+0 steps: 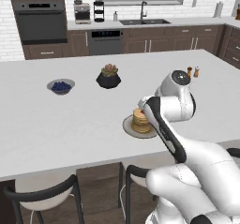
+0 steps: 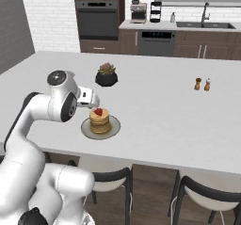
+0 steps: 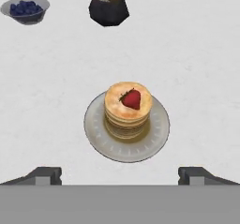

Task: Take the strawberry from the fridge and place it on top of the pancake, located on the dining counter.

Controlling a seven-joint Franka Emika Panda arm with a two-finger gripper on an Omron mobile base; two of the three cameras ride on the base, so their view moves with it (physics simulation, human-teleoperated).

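The strawberry (image 3: 131, 99) (image 2: 98, 111) lies on top of the pancake (image 3: 127, 117) (image 2: 100, 121) (image 1: 139, 121), a golden stack on a round grey plate (image 3: 99, 141) (image 2: 86, 130) (image 1: 128, 126). The plate rests on the white dining counter (image 3: 197, 54) (image 1: 70, 124) (image 2: 164, 111) near its front edge. My gripper (image 3: 120, 174) hovers above and just in front of the stack, open, with its fingertips (image 3: 47, 174) spread wide and nothing between them. A tall grey panel (image 2: 14, 26) rises at the far left; I cannot tell whether it is the fridge.
A grey bowl of blueberries (image 1: 61, 86) (image 3: 26, 8) and a succulent in a black pot (image 1: 108, 77) (image 2: 107, 76) (image 3: 109, 5) stand farther back. Two small shakers (image 1: 192, 71) (image 2: 202, 84) sit to the right. Black-framed stools (image 1: 42, 190) (image 2: 207, 196) are tucked under the front edge.
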